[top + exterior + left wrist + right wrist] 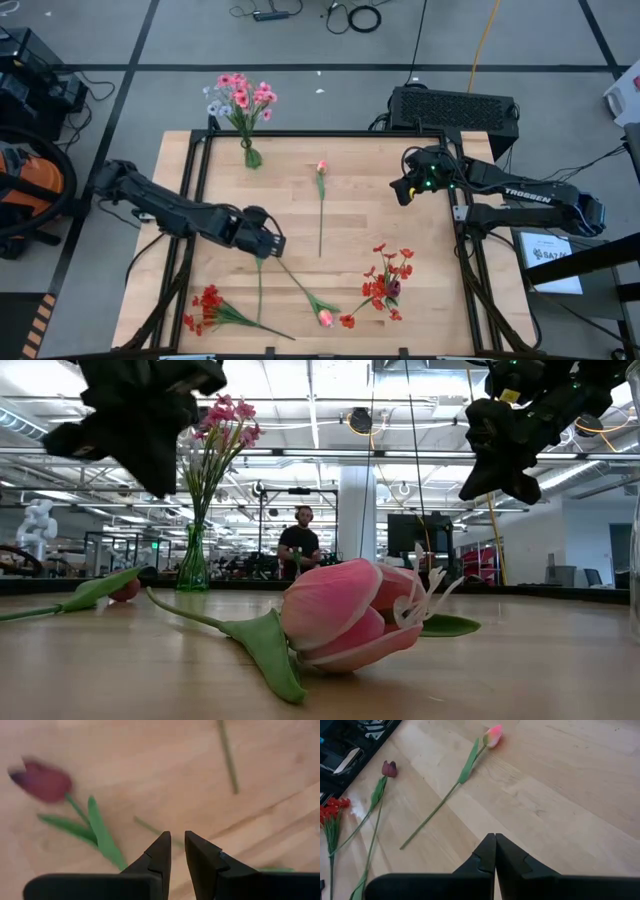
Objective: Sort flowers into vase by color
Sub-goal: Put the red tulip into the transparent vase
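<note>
A green glass vase point(251, 157) stood at the far edge of the wooden table point(360, 170), left of centre, holding a bunch of pink flowers point(243, 97) with a pale sprig point(213, 100) on its left side. In the low view the stems rose upright from it.

A pink tulip point(322, 168) lay near the table's middle, its stem running straight toward the near edge with the bud at the far end. A second pink tulip point(325, 318) lay at the near edge, its stem slanting up and left toward the left gripper point(272, 243). A red cluster point(207, 308) rested at the near left, its stems pointing right. Another red cluster point(388, 283) stood in a clear glass vase at the near right with a dark red tulip bud point(394, 288) among it.

The left gripper hovered over the table's left-centre, its fingers slightly parted and holding nothing. The right gripper point(402, 190) hung above the right side, clenched tight and empty.
</note>
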Available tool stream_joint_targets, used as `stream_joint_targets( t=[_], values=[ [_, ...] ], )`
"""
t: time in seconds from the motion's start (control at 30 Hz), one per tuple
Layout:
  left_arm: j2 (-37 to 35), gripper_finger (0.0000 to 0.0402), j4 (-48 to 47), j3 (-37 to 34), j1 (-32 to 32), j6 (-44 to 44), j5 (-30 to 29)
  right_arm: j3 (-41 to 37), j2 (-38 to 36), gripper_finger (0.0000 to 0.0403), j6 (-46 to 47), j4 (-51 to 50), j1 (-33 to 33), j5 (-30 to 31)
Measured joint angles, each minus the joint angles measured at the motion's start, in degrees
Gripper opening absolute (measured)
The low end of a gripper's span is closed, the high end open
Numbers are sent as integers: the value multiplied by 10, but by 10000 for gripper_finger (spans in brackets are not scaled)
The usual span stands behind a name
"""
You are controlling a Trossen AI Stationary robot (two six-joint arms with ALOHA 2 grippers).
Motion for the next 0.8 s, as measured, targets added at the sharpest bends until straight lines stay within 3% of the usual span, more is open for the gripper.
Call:
stream_joint_targets(
  t=[0.23, 0.57, 0.8],
  values=[
    [57, 60, 1, 0, 1, -101, 58, 0, 0, 0, -4, -8, 0, 0],
    [125, 61, -13, 0, 2, -132, 142, 0, 0, 0, -17, -34, 0, 0],
    [138, 92, -13, 0, -5, -131, 155, 0, 0, 0, -26, -35, 0, 0]
  ],
)
